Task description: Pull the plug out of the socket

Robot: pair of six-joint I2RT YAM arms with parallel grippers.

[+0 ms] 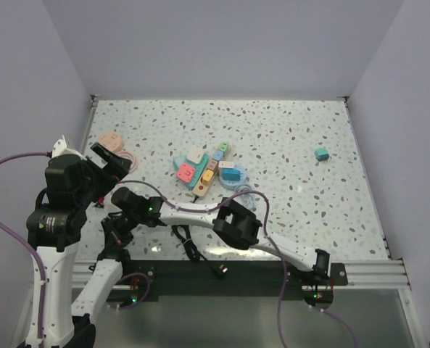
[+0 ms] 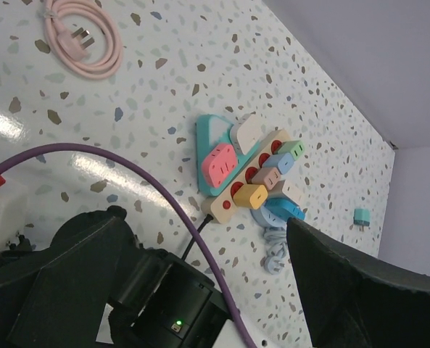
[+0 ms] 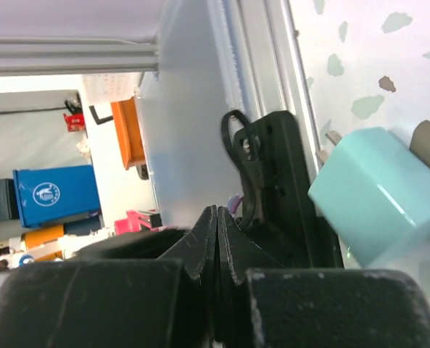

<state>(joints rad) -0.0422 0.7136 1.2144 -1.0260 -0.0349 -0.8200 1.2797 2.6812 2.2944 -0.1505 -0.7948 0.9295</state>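
Note:
The socket, a pale wooden power strip (image 1: 204, 179) with red round faces, lies mid-table with several coloured plugs in it: yellow (image 1: 207, 175), pink (image 1: 186, 172), blue (image 1: 195, 154), green (image 1: 220, 152). In the left wrist view the strip (image 2: 238, 190) lies far ahead, with the yellow plug (image 2: 252, 195) near its cable end. My left gripper (image 1: 112, 161) is open and empty, held above the table well to the left of the strip, its fingers (image 2: 360, 290) wide apart. My right gripper (image 1: 115, 243) is shut on nothing, fingertips pressed together (image 3: 217, 217), low at the near left table edge.
A pink coiled cable (image 2: 80, 40) lies at far left and a teal plug (image 1: 320, 154) at far right. The strip's black cable (image 1: 185, 239) runs toward the near edge. A mint plug (image 3: 374, 196) lies by the front rail (image 3: 258, 65). My right arm (image 1: 236, 221) stretches across the front.

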